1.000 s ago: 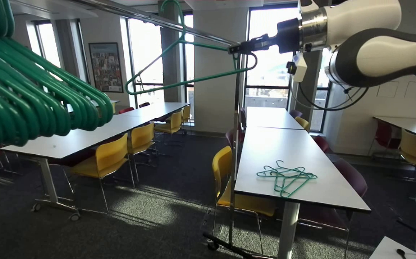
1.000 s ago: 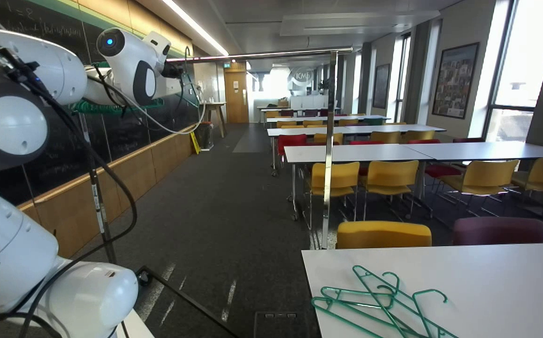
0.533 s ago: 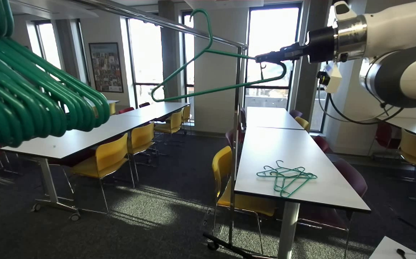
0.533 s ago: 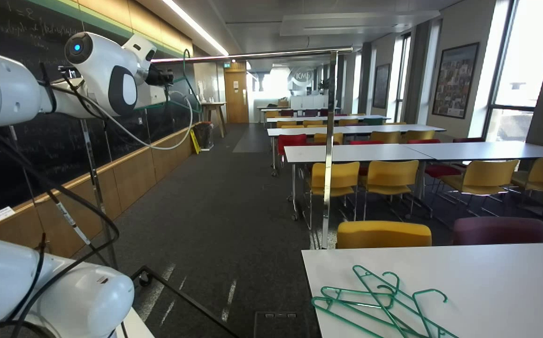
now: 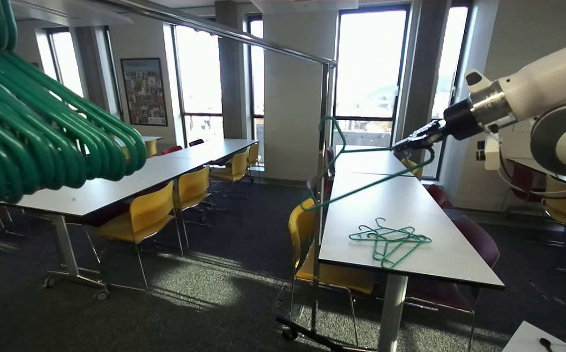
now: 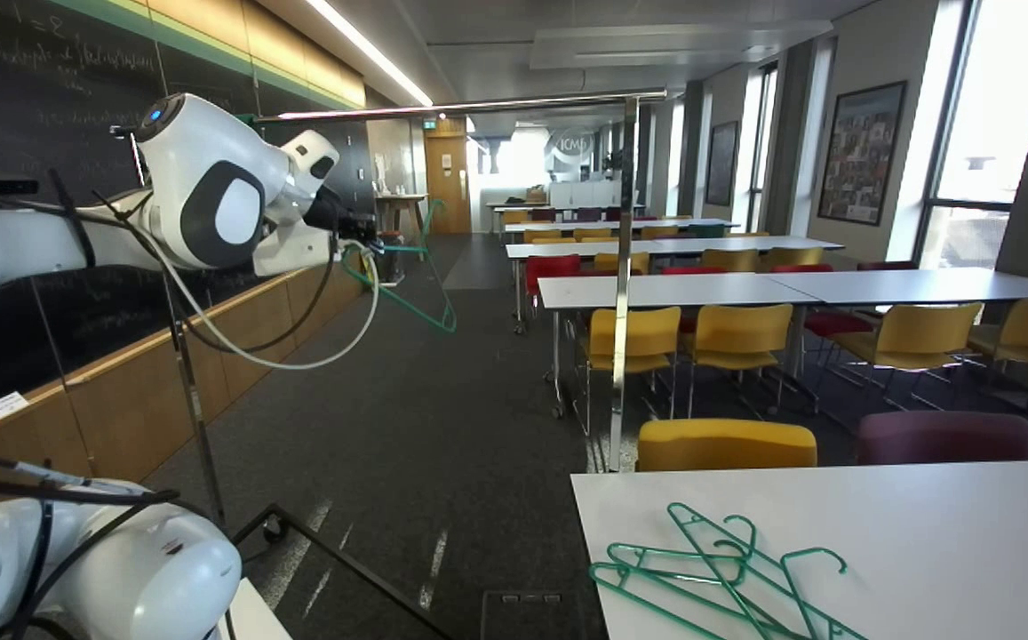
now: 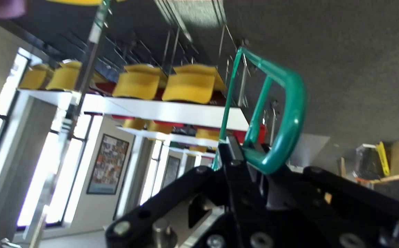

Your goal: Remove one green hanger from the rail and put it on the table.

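My gripper is shut on a green hanger, near one end of its upper bar. The held hanger hangs tilted in the air, its hook off the rail and well below rail height. In the wrist view the gripper grips the hanger's rounded corner between its fingers. Many green hangers hang at the left in an exterior view. Several green hangers lie crossed on the white table, lower than the held hanger; the table also shows in an exterior view.
The rail's upright post stands close to the table's near left corner, and shows in an exterior view. A yellow chair stands beside the table and a purple chair on its far side. A blackboard wall runs behind the arm.
The gripper has moved away from the hanging hangers and down, carrying the hanger. Its hook went from above the rail to well below it. The hangers on the table have not moved.
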